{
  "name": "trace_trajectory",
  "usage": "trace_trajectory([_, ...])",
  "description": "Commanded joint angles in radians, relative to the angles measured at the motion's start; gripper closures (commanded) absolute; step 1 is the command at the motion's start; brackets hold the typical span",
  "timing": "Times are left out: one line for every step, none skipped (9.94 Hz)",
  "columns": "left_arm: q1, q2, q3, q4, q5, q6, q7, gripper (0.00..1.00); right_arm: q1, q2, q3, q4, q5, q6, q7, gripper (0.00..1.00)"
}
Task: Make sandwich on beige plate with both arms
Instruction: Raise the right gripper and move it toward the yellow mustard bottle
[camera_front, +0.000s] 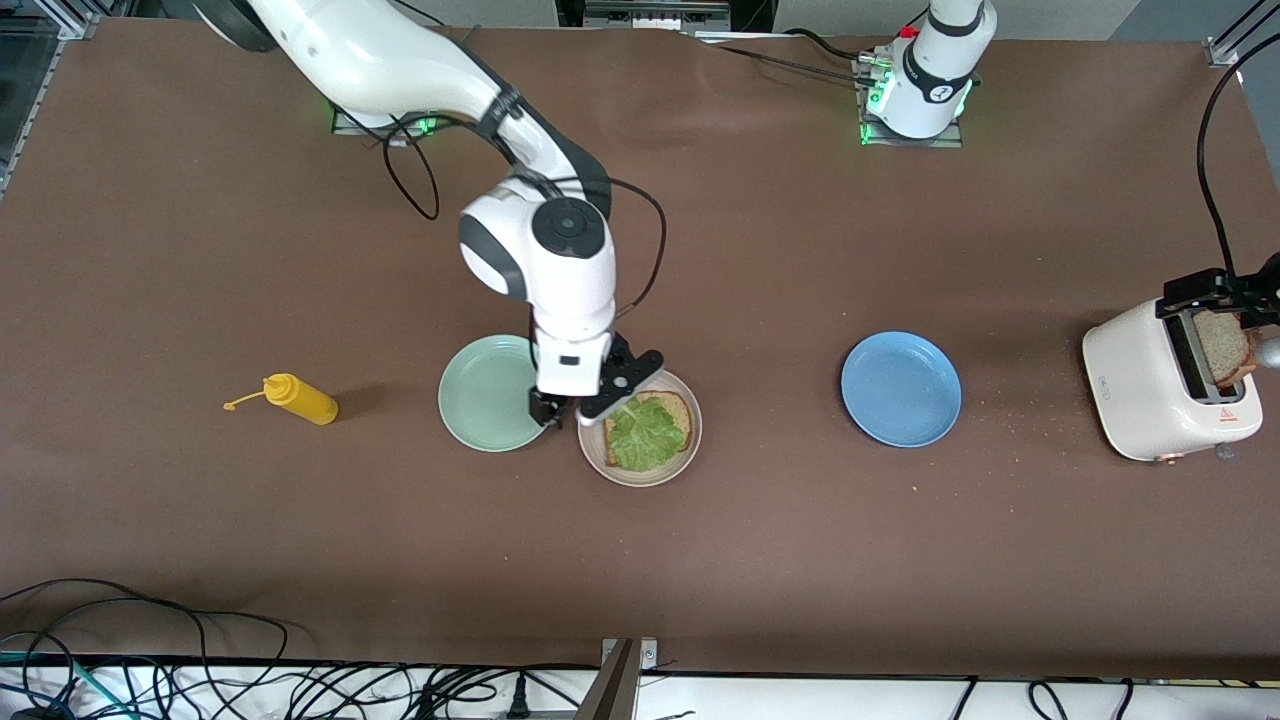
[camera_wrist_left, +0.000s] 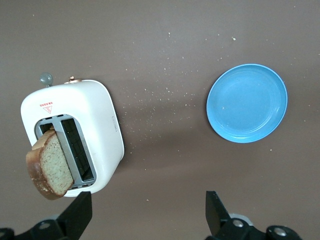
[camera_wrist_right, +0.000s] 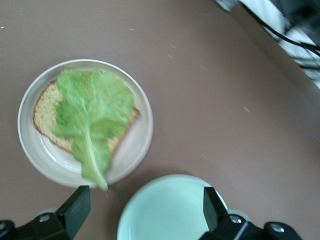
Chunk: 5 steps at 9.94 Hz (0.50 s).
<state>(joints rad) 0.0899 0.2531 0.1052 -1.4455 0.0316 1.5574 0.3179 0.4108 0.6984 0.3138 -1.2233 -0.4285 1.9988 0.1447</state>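
The beige plate (camera_front: 683, 458) holds one brown bread slice (camera_front: 676, 408) with a ruffled green lettuce leaf (camera_front: 643, 432) on top. They also show in the right wrist view: plate (camera_wrist_right: 139, 150), slice (camera_wrist_right: 44, 114), lettuce (camera_wrist_right: 95, 107). My right gripper (camera_front: 570, 412) is open and empty, over the gap between the beige plate and the mint green plate; in its wrist view (camera_wrist_right: 145, 215) it hangs over the mint plate's rim. A second bread slice (camera_front: 1225, 345) (camera_wrist_left: 50, 167) sticks out of the toaster. My left gripper (camera_front: 1215, 290) (camera_wrist_left: 150, 215) is open and empty, up in the air by the toaster.
The mint green plate (camera_front: 480, 395) (camera_wrist_right: 170, 210) sits beside the beige plate toward the right arm's end. A blue plate (camera_front: 900, 388) (camera_wrist_left: 247, 102) and a white toaster (camera_front: 1140, 390) (camera_wrist_left: 95, 125) with crumbs around it lie toward the left arm's end. A yellow mustard bottle (camera_front: 300, 398) lies on its side.
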Motion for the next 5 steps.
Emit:
trace_trajectory([0.001, 0.009, -0.005, 0.033, 0.027, -0.017, 0.015, 0.00, -0.148, -0.133, 0.008, -0.035, 0.147, -0.134, -0.020, 0.00])
trace_trajectory([0.007, 0.011, -0.005, 0.033, 0.027, -0.017, 0.015, 0.00, -0.209, -0.173, 0.008, -0.033, 0.205, -0.197, -0.023, 0.00])
trace_trajectory([0.020, 0.012, -0.005, 0.033, 0.025, -0.016, 0.015, 0.00, -0.254, -0.213, 0.004, -0.032, 0.221, -0.291, -0.028, 0.00])
trace_trajectory([0.034, 0.015, -0.005, 0.040, 0.024, -0.014, 0.015, 0.00, -0.307, -0.249, 0.004, -0.031, 0.221, -0.355, -0.033, 0.00])
trace_trajectory([0.043, 0.018, -0.005, 0.050, 0.024, -0.013, 0.015, 0.00, -0.354, -0.279, 0.002, -0.033, 0.220, -0.398, -0.048, 0.00])
